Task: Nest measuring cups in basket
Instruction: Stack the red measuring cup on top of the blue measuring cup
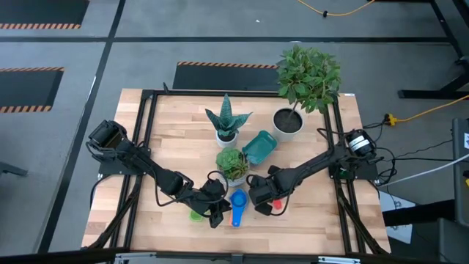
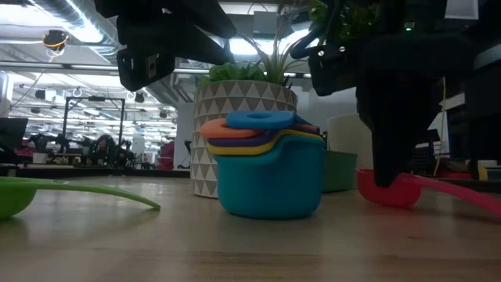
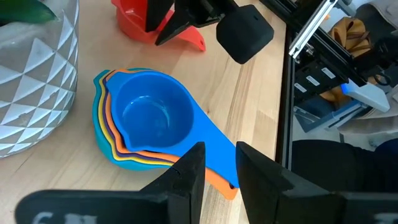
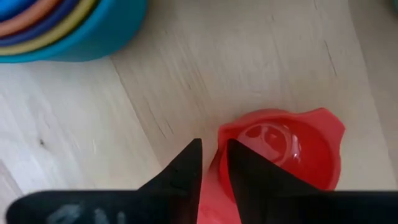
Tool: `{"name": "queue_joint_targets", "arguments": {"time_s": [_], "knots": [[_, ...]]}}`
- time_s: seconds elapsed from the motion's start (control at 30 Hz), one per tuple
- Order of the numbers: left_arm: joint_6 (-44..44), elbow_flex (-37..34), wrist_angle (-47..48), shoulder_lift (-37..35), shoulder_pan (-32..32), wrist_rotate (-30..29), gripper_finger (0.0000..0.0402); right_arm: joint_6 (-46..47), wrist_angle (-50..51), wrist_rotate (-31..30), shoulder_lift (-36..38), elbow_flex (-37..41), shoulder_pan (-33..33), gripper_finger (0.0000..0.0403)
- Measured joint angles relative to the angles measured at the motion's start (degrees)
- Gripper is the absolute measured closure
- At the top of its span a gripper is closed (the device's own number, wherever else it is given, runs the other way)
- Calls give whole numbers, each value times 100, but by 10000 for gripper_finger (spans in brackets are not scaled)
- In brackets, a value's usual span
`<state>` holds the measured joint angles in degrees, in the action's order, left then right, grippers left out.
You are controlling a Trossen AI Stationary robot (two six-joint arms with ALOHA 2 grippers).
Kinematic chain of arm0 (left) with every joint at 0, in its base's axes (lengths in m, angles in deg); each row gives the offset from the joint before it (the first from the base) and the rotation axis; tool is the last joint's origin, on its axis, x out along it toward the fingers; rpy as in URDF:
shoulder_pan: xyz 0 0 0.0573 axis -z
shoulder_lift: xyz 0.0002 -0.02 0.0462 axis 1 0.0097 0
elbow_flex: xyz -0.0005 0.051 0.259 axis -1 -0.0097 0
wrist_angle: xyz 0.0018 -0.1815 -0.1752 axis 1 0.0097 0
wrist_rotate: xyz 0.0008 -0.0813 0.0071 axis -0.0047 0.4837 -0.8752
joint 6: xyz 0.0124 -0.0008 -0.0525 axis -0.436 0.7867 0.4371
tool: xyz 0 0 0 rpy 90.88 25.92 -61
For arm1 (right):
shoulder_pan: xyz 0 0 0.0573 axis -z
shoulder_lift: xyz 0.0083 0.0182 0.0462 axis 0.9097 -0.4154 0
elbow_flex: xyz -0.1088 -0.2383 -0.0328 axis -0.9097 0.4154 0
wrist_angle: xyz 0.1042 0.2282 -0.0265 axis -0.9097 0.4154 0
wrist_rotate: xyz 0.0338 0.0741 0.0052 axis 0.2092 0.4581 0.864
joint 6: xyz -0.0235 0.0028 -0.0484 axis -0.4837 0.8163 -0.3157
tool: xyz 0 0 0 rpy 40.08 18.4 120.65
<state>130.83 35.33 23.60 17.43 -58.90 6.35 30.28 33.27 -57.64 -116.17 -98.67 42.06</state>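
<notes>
The right gripper (image 4: 213, 163) straddles the rim of the red cup (image 4: 292, 152), its fingers narrowly parted. At its nine o'clock in the high view, the left gripper (image 3: 217, 163) hovers slightly parted over the nested stack (image 3: 146, 121): blue cup inside orange, yellow, teal. The teal basket (image 1: 259, 147) lies toward twelve o'clock. Only the low view shows the green cup (image 2: 19, 194) clearly.

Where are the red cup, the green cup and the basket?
red cup (image 4: 283, 149), right wrist view, inside of the bowl
green cup (image 2: 12, 196), low view, side of the bowl
basket (image 1: 259, 147), high view, its inside
</notes>
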Motion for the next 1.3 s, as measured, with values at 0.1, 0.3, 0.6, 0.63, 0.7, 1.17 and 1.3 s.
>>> {"name": "queue_joint_targets", "arguments": {"time_s": [0.1, 0.3, 0.6, 0.63, 0.7, 1.17, 1.3], "knots": [[1, 0, 0, 0, 0, -1, 319, -285, 4, 0, 107, 0, 4, 325], [5, -1, 2, 0, 0, -1, 319, -875, 99, -7, 638, 0, 4, 323], [8, -1, 0, 0, 0, -1, 319, -2635, 866, -896, 1406, -7, 4, 323], [8, -1, 0, 0, 0, -1, 319, -2772, 936, -976, 1418, -7, 4, 323], [8, -1, 0, 0, 0, -1, 319, -2970, 959, -997, 1420, -7, 40, 323], [10, -1, 0, 0, 0, -3, 319, -3315, 247, -2, 1398, 969, 730, 323], [10, -1, 0, 0, 0, -3, 319, -3401, -85, 449, 1398, 1102, 854, 323]]}}
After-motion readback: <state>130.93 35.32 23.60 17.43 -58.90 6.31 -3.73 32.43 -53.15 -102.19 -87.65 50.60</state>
